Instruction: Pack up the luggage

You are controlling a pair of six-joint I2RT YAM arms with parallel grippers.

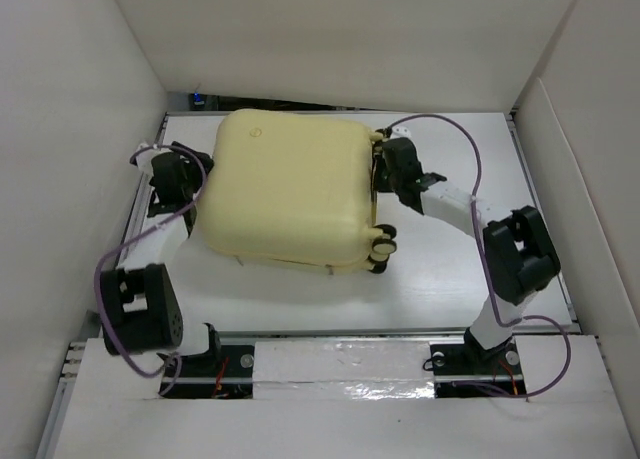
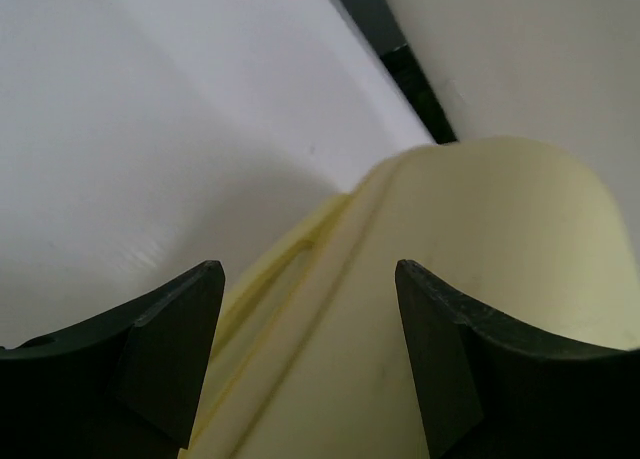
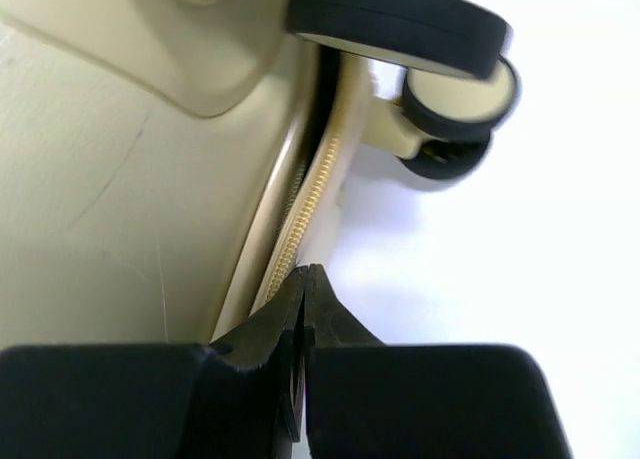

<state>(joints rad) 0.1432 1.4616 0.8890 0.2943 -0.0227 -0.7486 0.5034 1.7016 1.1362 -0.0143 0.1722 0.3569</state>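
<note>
One luggage [image 1: 285,189] on your worktop [image 1: 440,279], two pincers, left pincer [image 2: 308,274] wide at its edge, right pincer [image 3: 308,271] closed tight at the zipper [image 3: 300,214], which only your right wrist shows.

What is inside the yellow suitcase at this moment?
Nothing inside can be seen. The suitcase lies on the table with its two shells together along the zipper, so the hard shell covers whatever it holds.
</note>
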